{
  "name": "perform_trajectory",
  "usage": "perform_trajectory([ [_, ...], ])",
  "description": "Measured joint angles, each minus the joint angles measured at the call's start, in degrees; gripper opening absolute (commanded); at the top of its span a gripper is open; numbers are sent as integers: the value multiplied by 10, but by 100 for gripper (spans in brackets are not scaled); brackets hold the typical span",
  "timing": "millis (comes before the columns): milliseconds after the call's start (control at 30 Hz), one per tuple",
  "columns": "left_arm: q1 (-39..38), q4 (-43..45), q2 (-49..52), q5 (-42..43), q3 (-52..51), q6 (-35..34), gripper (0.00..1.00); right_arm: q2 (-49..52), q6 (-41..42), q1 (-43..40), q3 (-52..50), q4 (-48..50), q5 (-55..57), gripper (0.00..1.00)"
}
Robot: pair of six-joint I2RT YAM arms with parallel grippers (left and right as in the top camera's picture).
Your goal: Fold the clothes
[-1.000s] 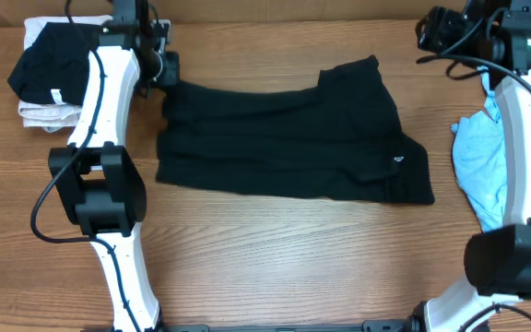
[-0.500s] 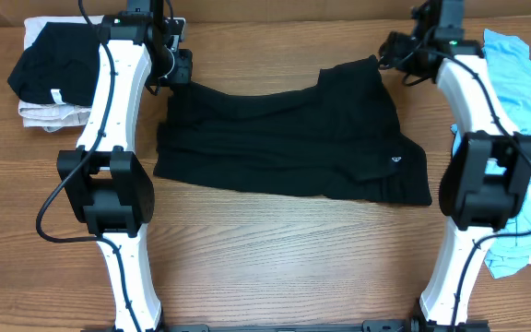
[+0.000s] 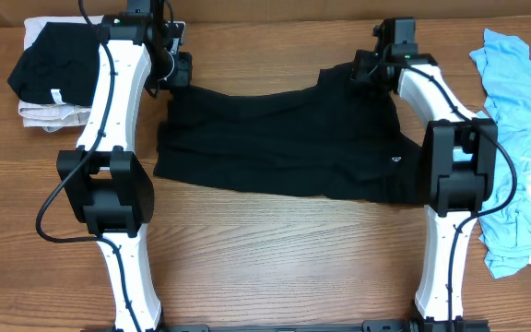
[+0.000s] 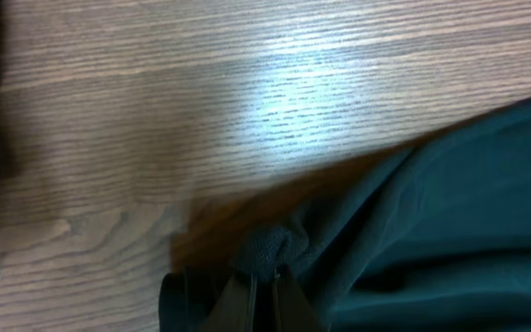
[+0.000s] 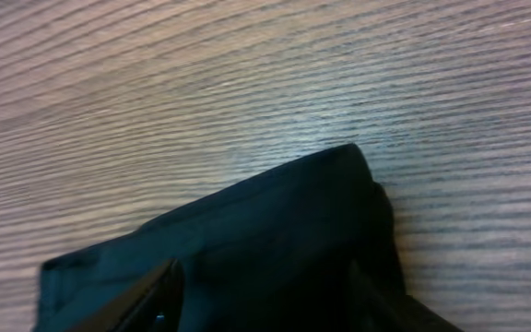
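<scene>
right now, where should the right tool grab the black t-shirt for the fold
The far right corner of the black T-shirt: it lies flat and juts onto bare table, and the open right tool hangs over it, so probably come straight down from above. The left tool pinches the matching far left corner.

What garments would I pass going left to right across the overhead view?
First the folded stack, a black piece on a cream one, at the far left → black T-shirt spread in the middle → light blue shirt crumpled at the far right.
</scene>
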Motion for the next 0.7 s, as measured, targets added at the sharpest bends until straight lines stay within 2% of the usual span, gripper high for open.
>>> perform_trajectory([
  [100,0,-3,0,-2,0,0,4,5,0,1,0,9,25,60],
  [200,0,-3,0,-4,0,0,4,7,1,1,0,24,44,68],
  [433,0,-3,0,-7,0,0,4,7,2,0,0,54,64,70],
  [567,0,-3,0,-9,0,0,4,14,9,-1,0,71,66,68],
  [700,-1,-3,0,-16,0,0,4,30,18,-1,0,82,70,59],
])
